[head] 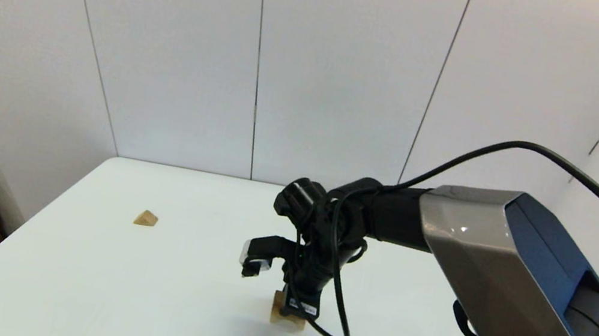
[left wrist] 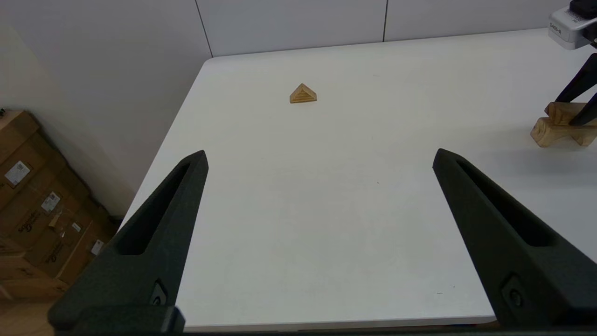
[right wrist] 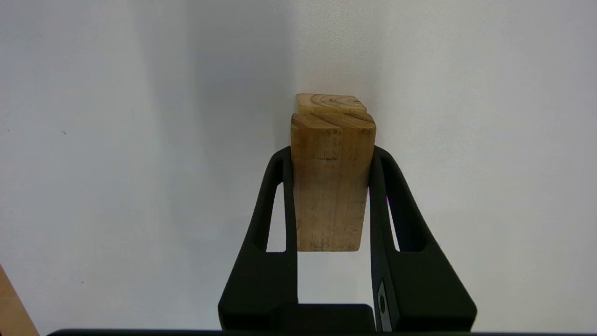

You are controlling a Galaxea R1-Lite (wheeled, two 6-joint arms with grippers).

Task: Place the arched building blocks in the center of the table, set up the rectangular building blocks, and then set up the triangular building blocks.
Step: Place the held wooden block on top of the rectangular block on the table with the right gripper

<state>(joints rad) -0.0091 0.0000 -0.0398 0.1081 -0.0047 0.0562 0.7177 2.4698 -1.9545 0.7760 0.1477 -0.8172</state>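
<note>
My R claw (right wrist: 332,154) is clamping rect block (right wrist: 332,186) atop arch block (left wrist: 559,130), mid bench (head: 133,286); L claw (left wrist: 319,158) is hanging wide open, holding nothing.

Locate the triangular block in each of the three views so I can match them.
Head view: triangular block lies far left on the table.
Left wrist view: it lies beyond the open left gripper.
Right wrist view: not in it.
Shared landmark: the right gripper at the stacked blocks.
</note>
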